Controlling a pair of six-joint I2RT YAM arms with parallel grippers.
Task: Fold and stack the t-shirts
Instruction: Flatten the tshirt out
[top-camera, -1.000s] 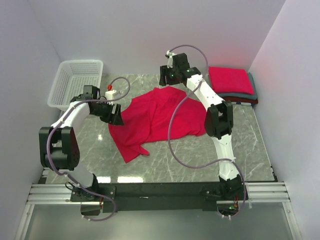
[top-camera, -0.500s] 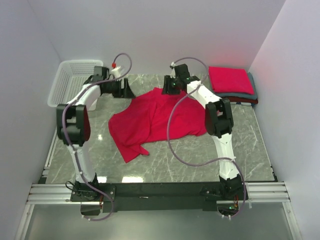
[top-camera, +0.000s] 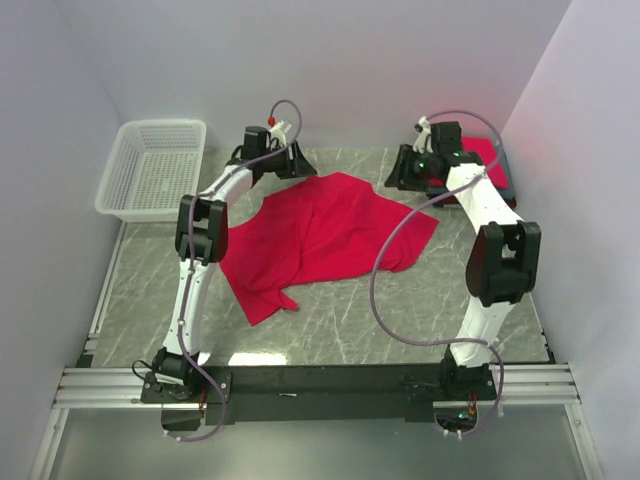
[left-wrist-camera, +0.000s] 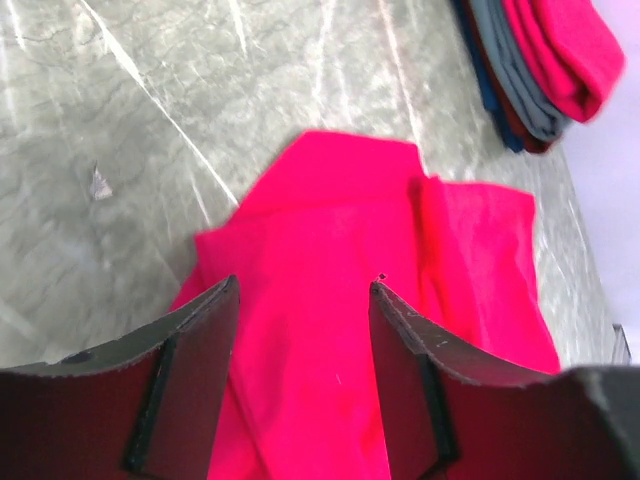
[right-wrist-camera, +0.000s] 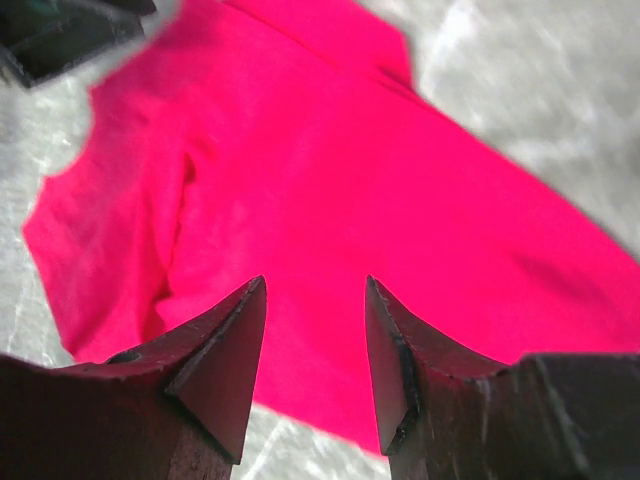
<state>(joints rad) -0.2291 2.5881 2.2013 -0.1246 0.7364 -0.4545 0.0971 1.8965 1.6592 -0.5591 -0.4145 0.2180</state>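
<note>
A loose crimson t-shirt (top-camera: 320, 235) lies rumpled on the marble table (top-camera: 451, 303), to the right of the white lattice basket (top-camera: 163, 124). The left gripper (top-camera: 295, 160) hangs over the shirt's far edge on the basket's side, jaws apart and empty. The right gripper (top-camera: 400, 170), farther from the basket, gapes empty too. The folded stack (top-camera: 497, 165) sits farthest from the basket.

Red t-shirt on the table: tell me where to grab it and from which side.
Pinch the red t-shirt at its far edge and right tip, coming down from above. It lies nearly flat on the table, and those edges look thin and free, while the near-left tail is bunched. Both jaws hang open there.
</note>
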